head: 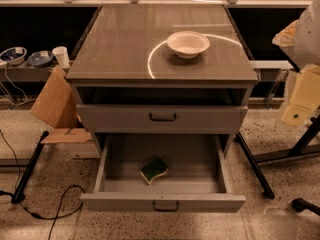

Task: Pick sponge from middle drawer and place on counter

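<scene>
Well, the sponge (154, 170) lies in the middle drawer (195, 159), its long side slanting front-left to back-right; the gripper is in sight.

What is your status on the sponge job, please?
Gripper in view. Sponge lying in open drawer, near its front. White bowl on counter, right of centre. Nothing covers the sponge.
</scene>
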`<act>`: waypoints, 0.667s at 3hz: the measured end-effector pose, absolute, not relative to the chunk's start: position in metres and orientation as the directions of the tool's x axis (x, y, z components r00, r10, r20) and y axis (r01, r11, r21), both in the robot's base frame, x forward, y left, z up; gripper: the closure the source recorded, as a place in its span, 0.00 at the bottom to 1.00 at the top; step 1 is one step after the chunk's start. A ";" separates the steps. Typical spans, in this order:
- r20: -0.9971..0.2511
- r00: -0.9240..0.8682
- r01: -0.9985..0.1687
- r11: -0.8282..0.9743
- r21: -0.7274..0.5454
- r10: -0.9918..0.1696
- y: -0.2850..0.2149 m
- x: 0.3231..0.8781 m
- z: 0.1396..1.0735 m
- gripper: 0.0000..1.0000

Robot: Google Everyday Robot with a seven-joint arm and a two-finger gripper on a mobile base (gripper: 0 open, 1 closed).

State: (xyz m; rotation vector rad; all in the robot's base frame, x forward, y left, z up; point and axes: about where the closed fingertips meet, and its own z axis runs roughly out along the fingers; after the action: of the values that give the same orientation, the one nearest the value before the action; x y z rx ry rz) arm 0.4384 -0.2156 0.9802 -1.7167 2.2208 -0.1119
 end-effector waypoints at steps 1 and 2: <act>-0.211 -0.219 -0.927 0.270 -0.261 -0.953 -0.216 0.438 0.980 0.00; -0.219 -0.138 -0.931 0.202 -0.303 -0.966 -0.201 0.436 0.969 0.00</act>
State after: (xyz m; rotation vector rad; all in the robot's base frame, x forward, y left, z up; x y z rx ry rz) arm 0.4365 -0.2009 0.9692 -1.7755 2.1224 -0.1315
